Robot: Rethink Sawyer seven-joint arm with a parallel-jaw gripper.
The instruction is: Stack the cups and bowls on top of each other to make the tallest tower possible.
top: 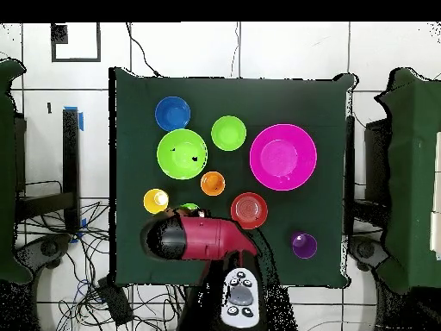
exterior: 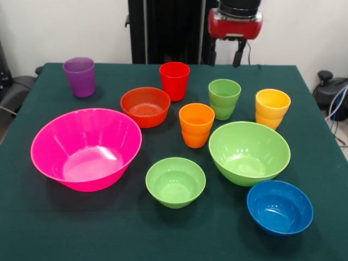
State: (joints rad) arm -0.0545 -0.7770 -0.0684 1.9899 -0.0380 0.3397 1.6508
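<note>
All cups and bowls stand apart on the green cloth, and no tower shows. Along the back are the purple cup point(exterior: 79, 76), red cup point(exterior: 174, 80), light green cup point(exterior: 224, 98) and yellow cup point(exterior: 272, 108). The orange cup point(exterior: 196, 124) is in the middle, beside the red-orange bowl point(exterior: 145, 106). The huge pink bowl point(exterior: 86, 148) is at the left and the large green bowl point(exterior: 249, 152) at the right. The small green bowl point(exterior: 175, 181) and blue bowl point(exterior: 279, 207) are nearest. My gripper point(exterior: 225, 56) hangs open and empty high behind the light green cup.
The table point(exterior: 49, 234) is covered by dark green cloth. In the overhead view my red arm point(top: 207, 237) hides the red cup and most of the light green cup point(top: 188, 208). Chairs flank the table, and cables lie on the floor.
</note>
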